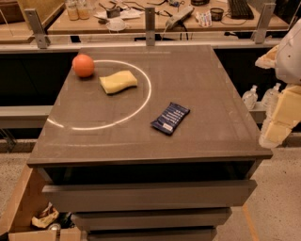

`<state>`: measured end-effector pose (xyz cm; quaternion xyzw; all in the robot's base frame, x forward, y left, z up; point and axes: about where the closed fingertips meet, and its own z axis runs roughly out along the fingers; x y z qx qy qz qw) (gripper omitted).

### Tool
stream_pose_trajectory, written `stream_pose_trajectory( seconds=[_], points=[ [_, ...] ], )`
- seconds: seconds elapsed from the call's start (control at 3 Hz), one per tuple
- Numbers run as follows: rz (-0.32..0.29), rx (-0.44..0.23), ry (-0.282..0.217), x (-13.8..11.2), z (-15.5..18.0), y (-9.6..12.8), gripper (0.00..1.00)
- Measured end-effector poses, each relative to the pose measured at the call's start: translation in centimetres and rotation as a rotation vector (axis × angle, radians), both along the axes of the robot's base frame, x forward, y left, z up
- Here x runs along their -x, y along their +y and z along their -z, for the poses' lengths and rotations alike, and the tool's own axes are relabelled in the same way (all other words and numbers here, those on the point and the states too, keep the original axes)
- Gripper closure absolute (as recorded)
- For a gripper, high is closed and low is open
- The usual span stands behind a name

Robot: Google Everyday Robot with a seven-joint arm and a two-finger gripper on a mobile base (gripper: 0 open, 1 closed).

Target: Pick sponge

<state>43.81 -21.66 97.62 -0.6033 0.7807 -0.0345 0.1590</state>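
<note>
1. The sponge lies flat on the grey table top, inside the white ring marked there, in its upper right part.
2. The orange ball sits just beside the sponge's left end, right on the ring's line. I see a small gap between them.
3. The dark blue snack packet lies outside the ring, lower right of it and well apart from the sponge.
4. The gripper hangs off the table's right edge, far from the sponge and with nothing in it. I honestly can't tell how wide it's set.
5. Containers: the cardboard box on the floor at lower left holds crumpled trash.
6. The drawers stack under the top, and their insides are hidden.
7. Two jars with orange-brown contents stand on the back bench.
8. Clear plastic bottles stand off to the right, behind the table.
</note>
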Motion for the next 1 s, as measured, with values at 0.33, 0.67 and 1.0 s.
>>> stream_pose_trajectory(
  seconds=[0.33, 0.67, 1.0],
  points=[
    [0.0, 0.0, 0.0, 0.0, 0.0, 0.0, 0.0],
    [-0.003, -0.045, -0.018, -0.8, 0.0, 0.2, 0.0],
    [-0.03, -0.178, -0.068, -3.8, 0.6, 1.1, 0.0]
  ],
)
